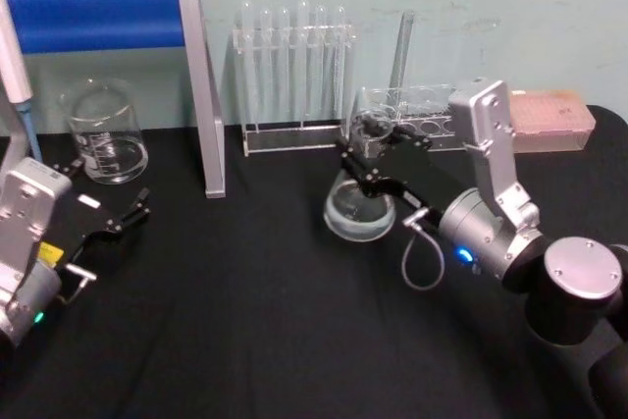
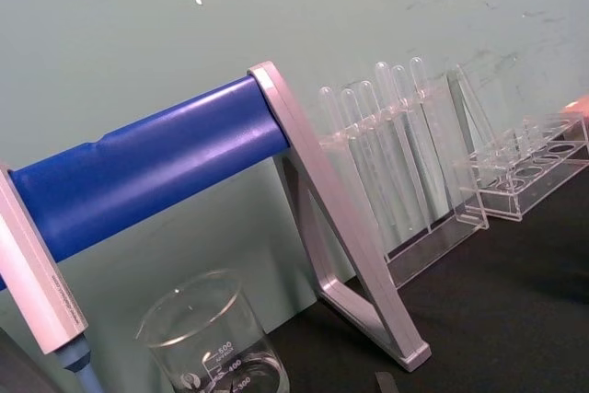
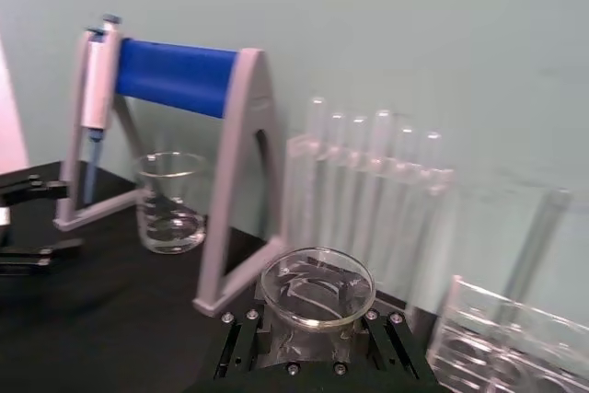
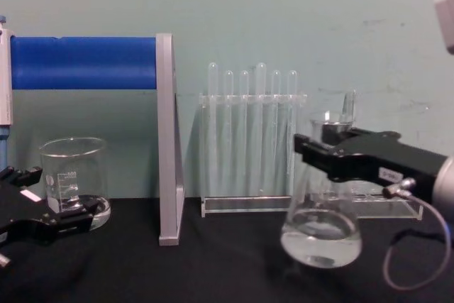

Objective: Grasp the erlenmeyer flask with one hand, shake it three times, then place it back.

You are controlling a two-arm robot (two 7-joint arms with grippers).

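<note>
The clear erlenmeyer flask is clamped at its neck by the right gripper. Its wide base, holding clear liquid, sits below the jaws.

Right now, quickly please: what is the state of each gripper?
Left gripper: open, holding nothing.
Right gripper: shut on the erlenmeyer flask, at its neck.

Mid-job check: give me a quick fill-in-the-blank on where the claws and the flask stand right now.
1. The right claw is shut on the erlenmeyer flask at its ____.
2. The left claw is beside the beaker, its jaws ____.
3. The erlenmeyer flask holds a little clear ____ in its wide base.
4. The test tubes stand upright in a clear rack ____ the erlenmeyer flask.
Missing words: neck; open; liquid; behind.
</note>
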